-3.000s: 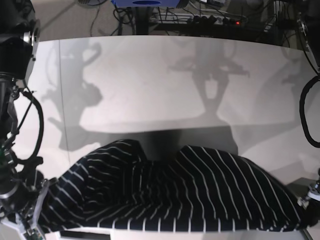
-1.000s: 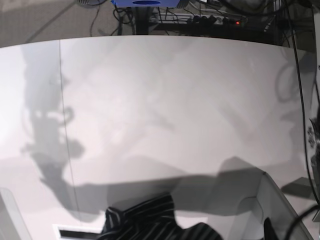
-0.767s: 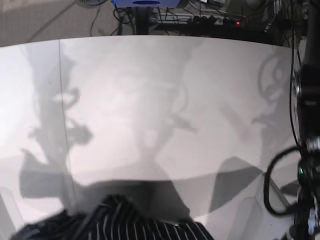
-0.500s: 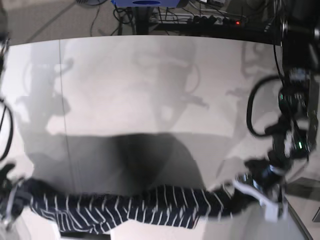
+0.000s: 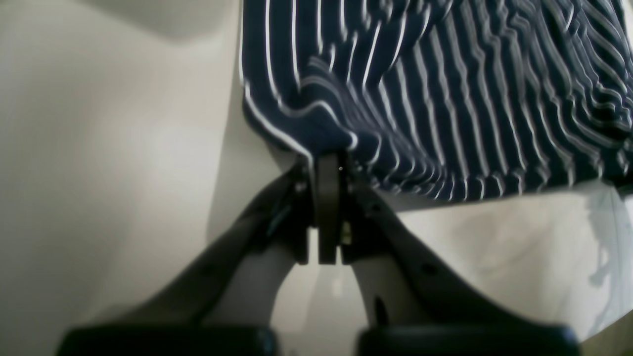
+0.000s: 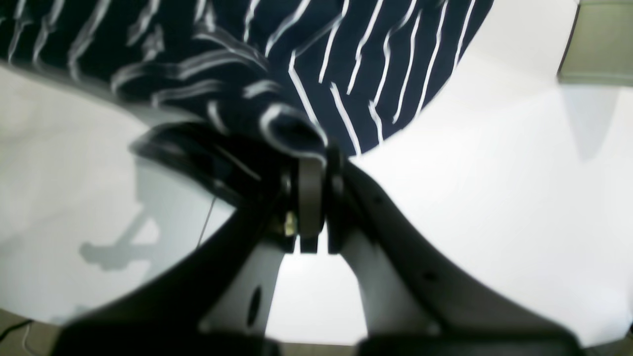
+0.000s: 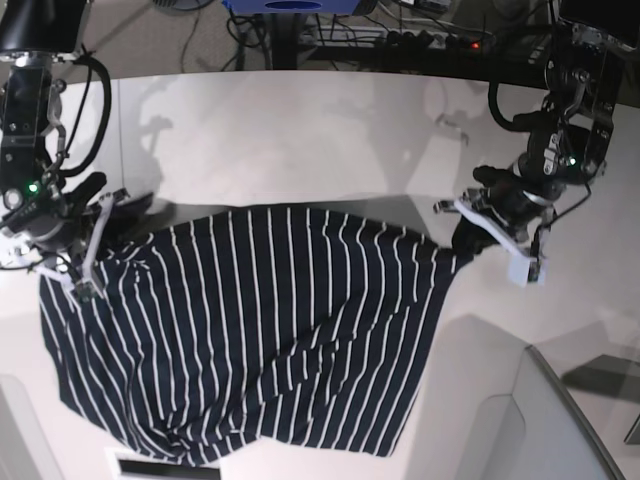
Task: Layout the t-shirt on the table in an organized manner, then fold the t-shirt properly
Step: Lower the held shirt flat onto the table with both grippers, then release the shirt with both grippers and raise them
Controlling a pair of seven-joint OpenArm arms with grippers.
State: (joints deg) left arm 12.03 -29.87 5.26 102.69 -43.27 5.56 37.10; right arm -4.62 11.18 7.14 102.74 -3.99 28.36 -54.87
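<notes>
The dark navy t-shirt [image 7: 260, 330] with thin white stripes lies spread across the near half of the white table [image 7: 300, 140], stretched between both grippers along its far edge. In the base view my left gripper [image 7: 466, 238] is shut on the shirt's right corner. My right gripper [image 7: 92, 255] is shut on the left corner. The left wrist view shows the left gripper [image 5: 329, 159] pinching a bunched fold of the t-shirt [image 5: 445, 99]. In the right wrist view the right gripper [image 6: 311, 159] pinches a fold of the t-shirt [image 6: 356, 64]. The shirt's near part is rumpled.
Cables and a power strip [image 7: 420, 40] lie beyond the table's far edge, next to a blue object [image 7: 290, 6]. A thin seam [image 7: 120, 130] runs down the table's left side. A pale raised panel [image 7: 545, 420] sits at the near right corner.
Both arms have swung from the near edge toward the table's middle, pulling the shirt with them. The shirt went from a narrow bunched band to a wide spread sheet.
</notes>
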